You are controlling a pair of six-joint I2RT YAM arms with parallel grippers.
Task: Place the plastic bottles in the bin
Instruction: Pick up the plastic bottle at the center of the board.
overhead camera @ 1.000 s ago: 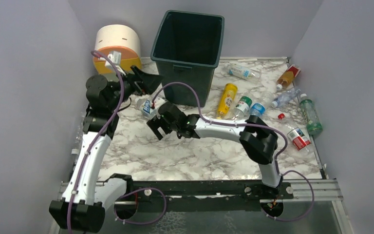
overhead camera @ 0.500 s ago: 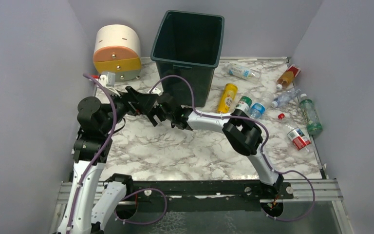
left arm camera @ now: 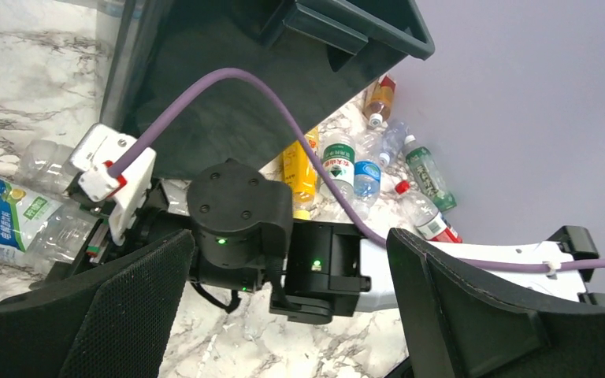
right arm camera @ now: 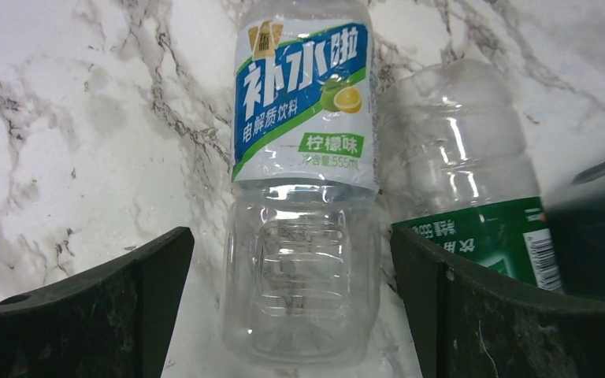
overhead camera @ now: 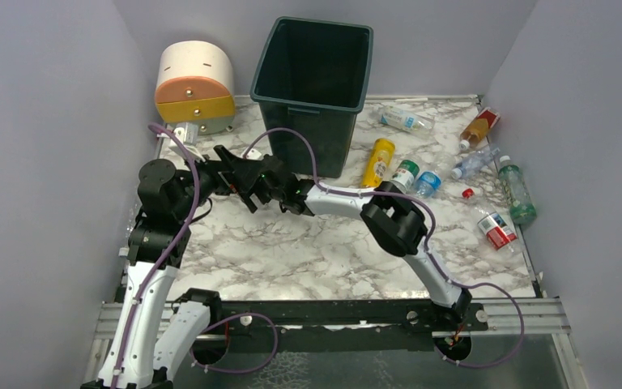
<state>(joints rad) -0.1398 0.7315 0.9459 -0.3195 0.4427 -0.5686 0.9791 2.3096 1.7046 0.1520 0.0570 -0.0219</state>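
A clear bottle with a blue and white label (right arm camera: 303,197) lies on the marble table between the spread fingers of my open right gripper (right arm camera: 290,236). A second clear bottle with a green label (right arm camera: 473,181) lies right beside it, partly under my right finger. In the top view my right gripper (overhead camera: 253,185) is left of the dark green bin (overhead camera: 312,73) and hides both bottles. My left gripper (overhead camera: 231,168) is open and empty just behind it. In the left wrist view it (left arm camera: 290,236) looks down on the right wrist, with the blue-label bottle (left arm camera: 8,224) at the left.
Several more bottles lie right of the bin: yellow (overhead camera: 378,162), green-and-white-labelled, blue-labelled (overhead camera: 428,182), orange (overhead camera: 479,128), green (overhead camera: 517,190) and red-labelled (overhead camera: 498,229). A cream, orange and yellow drawer unit (overhead camera: 194,85) stands at the back left. Walls close in both sides.
My right gripper has moved left and away to the two bottles by the bin. My left arm has come down and swung its gripper in close above the right wrist.
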